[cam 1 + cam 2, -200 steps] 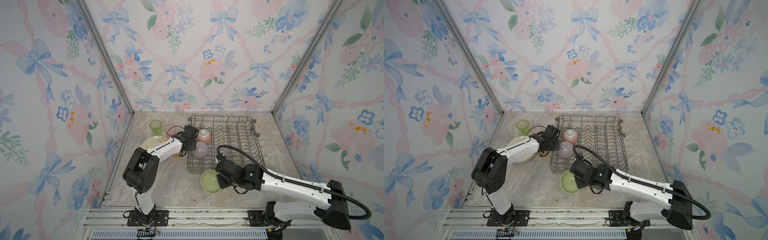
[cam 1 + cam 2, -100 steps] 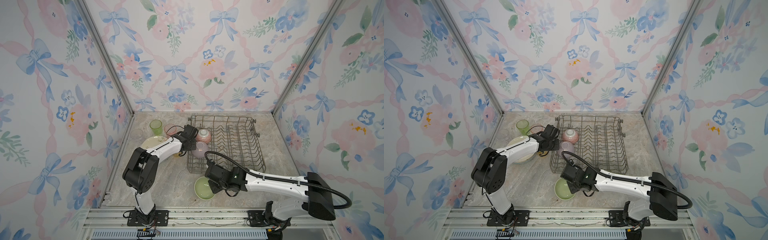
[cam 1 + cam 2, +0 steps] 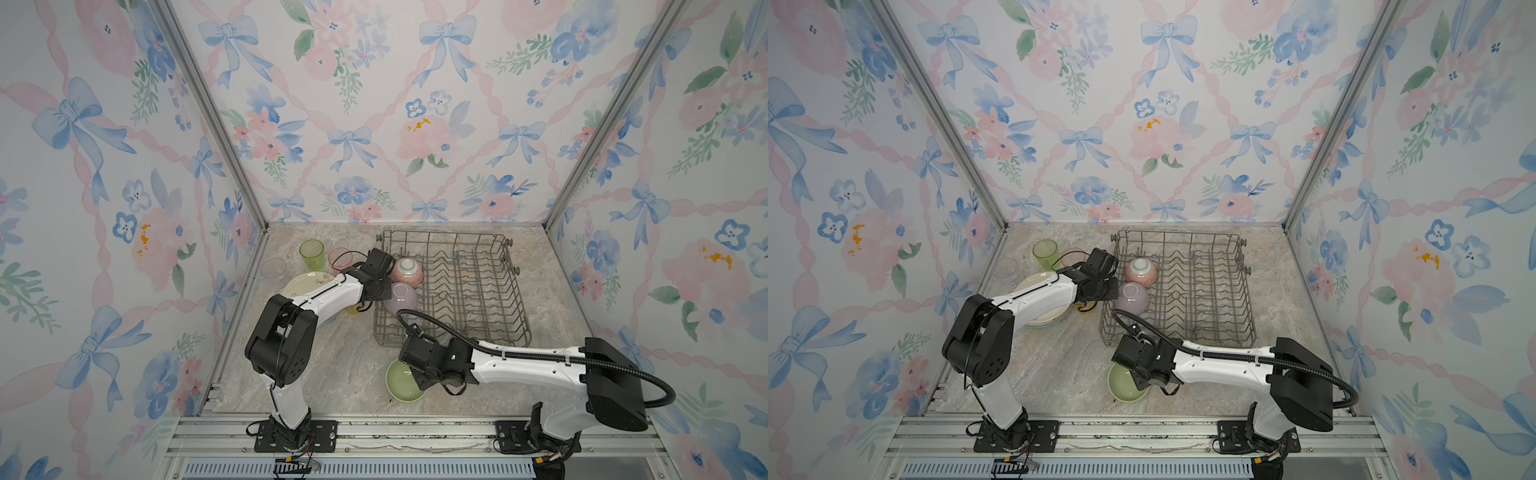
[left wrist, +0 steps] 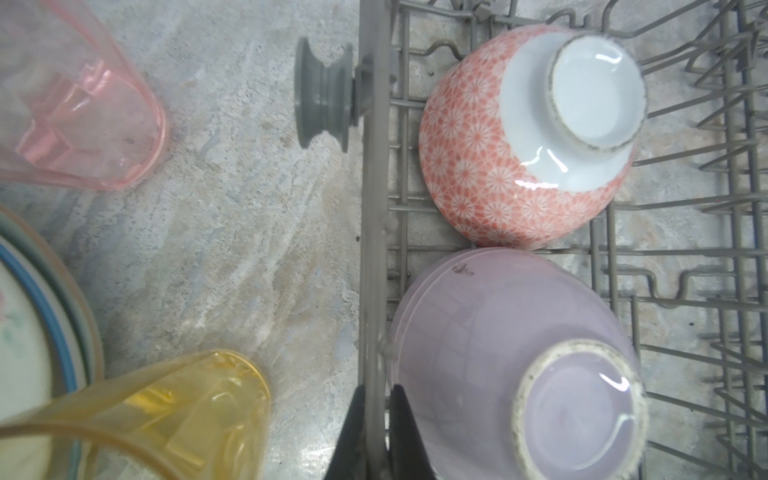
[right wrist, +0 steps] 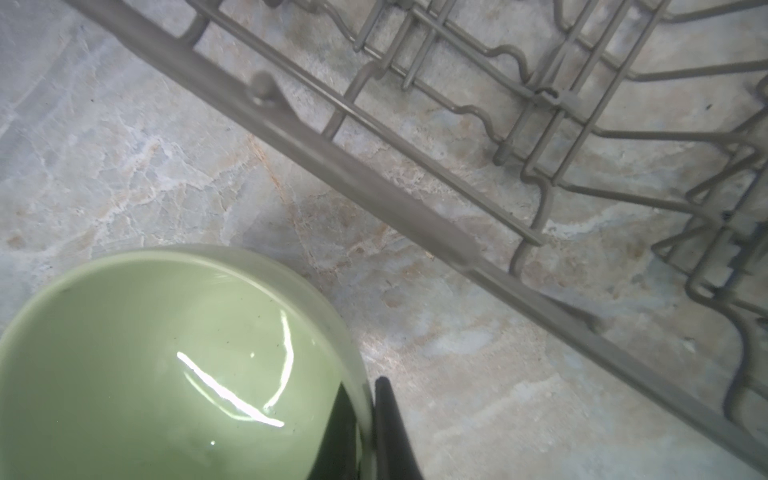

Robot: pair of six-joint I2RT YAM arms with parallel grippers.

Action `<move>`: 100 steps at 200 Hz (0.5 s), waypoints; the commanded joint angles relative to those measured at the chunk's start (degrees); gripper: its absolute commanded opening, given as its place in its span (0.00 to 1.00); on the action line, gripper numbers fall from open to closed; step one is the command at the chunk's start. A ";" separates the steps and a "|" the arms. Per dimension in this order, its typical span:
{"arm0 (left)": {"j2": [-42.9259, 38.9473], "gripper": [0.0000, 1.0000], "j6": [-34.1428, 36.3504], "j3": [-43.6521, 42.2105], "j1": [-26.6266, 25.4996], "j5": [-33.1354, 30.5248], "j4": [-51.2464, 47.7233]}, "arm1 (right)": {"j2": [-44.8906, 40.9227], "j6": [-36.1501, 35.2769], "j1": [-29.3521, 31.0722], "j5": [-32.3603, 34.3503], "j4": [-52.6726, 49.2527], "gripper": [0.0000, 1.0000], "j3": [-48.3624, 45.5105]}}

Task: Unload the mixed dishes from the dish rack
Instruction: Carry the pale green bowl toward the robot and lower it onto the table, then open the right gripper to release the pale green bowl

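1. The right gripper [image 5: 361, 399] is clenched on the rim of the green bowl [image 5: 166, 374], one finger inside and one outside. The bowl is mouth up, low over the marble table [image 3: 332, 365], just in front of the dish rack [image 4: 374, 208] near its left front corner. I cannot tell whether it touches the table.
2. The left gripper [image 4: 379, 390] pinches the rack's left rim wire. Just beside it the lilac bowl [image 4: 519, 357] lies upside down in the rack, with the pink bowl [image 4: 528, 137] upturned right behind.
3. From above, the left arm covers much of the plate stack [image 3: 305, 282] and nearly all of the yellow tumbler [image 4: 166, 415]. I cannot count the plates.
4. I count three bowls, two in the rack and one out. There are four tumblers left of the rack: green tumbler [image 3: 311, 254], pink tumbler [image 3: 340, 259], pale tumbler [image 3: 273, 268] and the yellow one.
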 commanded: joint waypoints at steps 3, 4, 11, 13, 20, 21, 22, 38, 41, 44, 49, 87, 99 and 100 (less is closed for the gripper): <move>1.31 0.08 -1.66 2.14 0.34 2.55 2.12 | 1.17 1.29 0.58 0.98 2.87 0.03 2.87; 1.32 0.08 -1.61 2.16 0.35 2.58 2.13 | 1.28 1.26 0.58 1.05 2.84 0.03 2.94; 1.31 0.08 -1.57 2.17 0.36 2.67 2.13 | 1.65 1.39 0.58 1.51 2.52 0.04 3.24; 1.30 0.08 -1.59 2.17 0.33 2.69 2.13 | 1.73 1.35 0.58 1.59 2.43 0.04 3.27; 1.16 0.08 -1.48 2.17 0.36 2.65 2.18 | 1.92 1.24 0.58 1.88 2.44 0.08 3.32; 1.20 0.08 -1.52 2.17 0.36 2.63 2.15 | 1.92 1.23 0.58 1.94 2.45 0.10 3.30; 1.22 0.08 -1.50 2.17 0.36 2.66 2.19 | 1.93 1.19 0.58 2.01 2.45 0.11 3.33; 1.19 0.08 -1.35 2.17 0.35 2.85 2.13 | 1.80 1.18 0.56 3.13 2.11 0.18 3.29; 1.15 0.08 -1.35 2.17 0.36 2.87 2.13 | 1.76 1.09 0.50 3.31 2.06 0.18 3.25; 1.18 0.08 -1.30 2.17 0.36 2.87 2.12 | 1.68 1.05 0.49 3.48 1.94 0.18 3.25; 1.23 0.08 -1.30 2.17 0.30 2.91 2.13 | 1.46 1.01 0.49 3.73 1.85 0.18 3.19; 1.04 0.10 -1.26 2.17 0.35 3.33 2.09 | -1.68 0.18 0.41 4.74 0.93 0.34 3.56; 1.04 0.11 -1.28 2.25 0.32 3.37 2.13 | -3.72 -0.21 0.25 4.72 0.79 0.45 3.62; 1.01 0.11 -1.24 2.25 0.34 3.39 2.13 | -3.88 -0.24 0.24 4.72 0.79 0.45 3.58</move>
